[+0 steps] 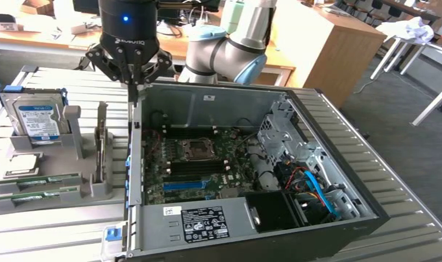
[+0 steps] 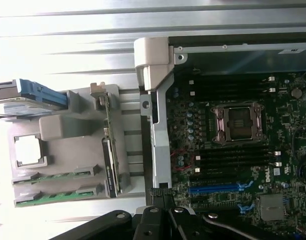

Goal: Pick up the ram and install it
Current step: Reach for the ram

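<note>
Gripper (image 2: 163,196), pinched shut on nothing, I am holding above the case (image 1: 206,103) rim, exterior view's upper left; ram (image 1: 39,183) is lying uncollected in its holder (image 1: 97,189), lower left, installation pending.

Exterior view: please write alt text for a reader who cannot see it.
A black robot gripper, its fingers shut, hangs over a corner of an open black computer case with its green motherboard exposed. At the exterior view's left, a grey plastic holder carries two long green ram sticks and a silver hard drive.
</note>
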You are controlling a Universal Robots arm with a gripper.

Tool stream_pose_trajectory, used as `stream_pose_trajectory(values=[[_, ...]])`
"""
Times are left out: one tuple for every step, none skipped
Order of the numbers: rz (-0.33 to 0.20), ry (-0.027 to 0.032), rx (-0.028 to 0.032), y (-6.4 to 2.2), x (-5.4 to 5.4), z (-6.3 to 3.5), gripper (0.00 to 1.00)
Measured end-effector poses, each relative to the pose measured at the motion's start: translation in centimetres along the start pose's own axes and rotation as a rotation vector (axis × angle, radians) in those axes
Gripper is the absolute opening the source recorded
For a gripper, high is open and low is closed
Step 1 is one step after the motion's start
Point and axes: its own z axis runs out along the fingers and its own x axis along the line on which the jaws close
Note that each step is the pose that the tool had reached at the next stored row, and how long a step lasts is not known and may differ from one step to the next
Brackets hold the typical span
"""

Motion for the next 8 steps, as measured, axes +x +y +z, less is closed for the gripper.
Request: stream_pose_trajectory(values=[[0.0,0.0,-0.0001,-0.01,0.13,0.0,0.1],[0.0,0.0,0.0,-0.02,0.26,-0.01,0.1],[0.0,0.0,0.0,-0.03,0.39,-0.01,0.1],[0.0,0.0,-0.0001,-0.04,0.52,-0.01,0.1],[0.0,-0.0001,0.0,-0.05,0.66,-0.02,0.1],[0.0,0.0,0.0,-0.06,0.8,-0.02,0.1],[0.0,0.0,-0.0001,-0.07,0.94,-0.02,0.1],[0.0,0.0,-0.0001,-0.08,1.08,-0.03,0.1]])
